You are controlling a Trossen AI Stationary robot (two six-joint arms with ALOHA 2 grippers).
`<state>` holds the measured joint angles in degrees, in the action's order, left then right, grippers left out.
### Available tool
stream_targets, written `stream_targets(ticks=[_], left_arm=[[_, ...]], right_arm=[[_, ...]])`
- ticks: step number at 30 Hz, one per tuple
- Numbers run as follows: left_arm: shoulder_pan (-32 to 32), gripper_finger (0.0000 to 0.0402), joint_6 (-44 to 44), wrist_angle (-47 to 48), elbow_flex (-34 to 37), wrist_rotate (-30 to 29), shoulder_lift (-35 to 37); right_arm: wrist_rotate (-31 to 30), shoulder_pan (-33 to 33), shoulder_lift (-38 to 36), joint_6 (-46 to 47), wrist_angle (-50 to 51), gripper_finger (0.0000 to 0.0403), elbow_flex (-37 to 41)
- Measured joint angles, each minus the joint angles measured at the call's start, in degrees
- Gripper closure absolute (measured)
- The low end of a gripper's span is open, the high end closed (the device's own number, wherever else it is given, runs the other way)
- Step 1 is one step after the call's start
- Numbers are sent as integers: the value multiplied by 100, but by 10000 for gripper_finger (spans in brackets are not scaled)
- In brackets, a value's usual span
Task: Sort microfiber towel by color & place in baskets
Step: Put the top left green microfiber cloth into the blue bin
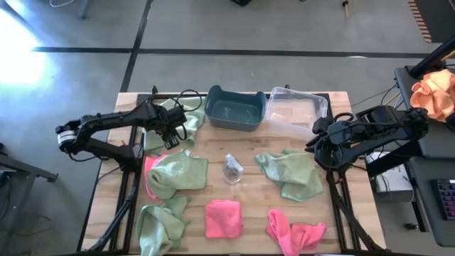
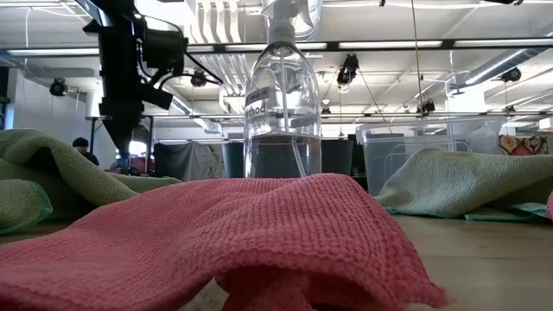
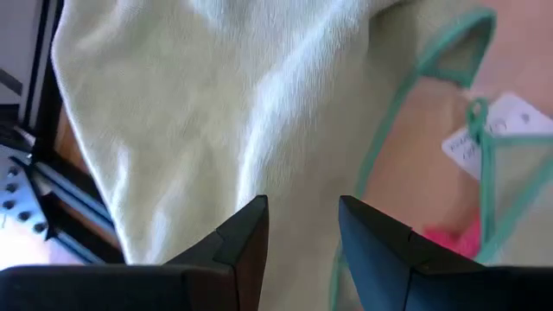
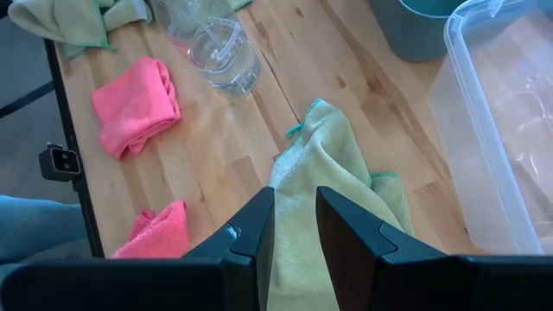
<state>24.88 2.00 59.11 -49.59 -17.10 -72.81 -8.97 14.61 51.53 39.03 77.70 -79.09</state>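
Green microfiber towels lie about the table: one at the far left [image 1: 183,115], one left of centre [image 1: 178,172], one at the near left [image 1: 160,224], one at the right [image 1: 291,174]. Pink towels [image 1: 222,217] [image 1: 295,231] lie near the front edge. The teal basket [image 1: 234,108] and the clear basket [image 1: 295,112] stand side by side at the far edge. My left gripper [image 3: 302,207] points down, open, close above the far-left green towel [image 3: 216,112]. My right gripper [image 4: 295,194] hangs high over the right green towel [image 4: 337,164], its fingers a little apart with nothing between them.
A clear spray bottle [image 1: 232,168] stands at the table's middle, between the green towels. Black cables [image 1: 186,96] loop from my left arm, by the teal basket. An orange cloth bundle [image 1: 435,91] lies off the table at the right.
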Motion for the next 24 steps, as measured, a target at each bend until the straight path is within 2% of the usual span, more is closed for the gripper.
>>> stream_targets(ticks=[11,24], left_arm=[[99,274,-23,-409,134,-250,-440],[116,274,103,-718,136,-252,-1253]], right_arm=[[-2,0,0,33,-1,321,0],[-4,0,0,109,-1,321,2]])
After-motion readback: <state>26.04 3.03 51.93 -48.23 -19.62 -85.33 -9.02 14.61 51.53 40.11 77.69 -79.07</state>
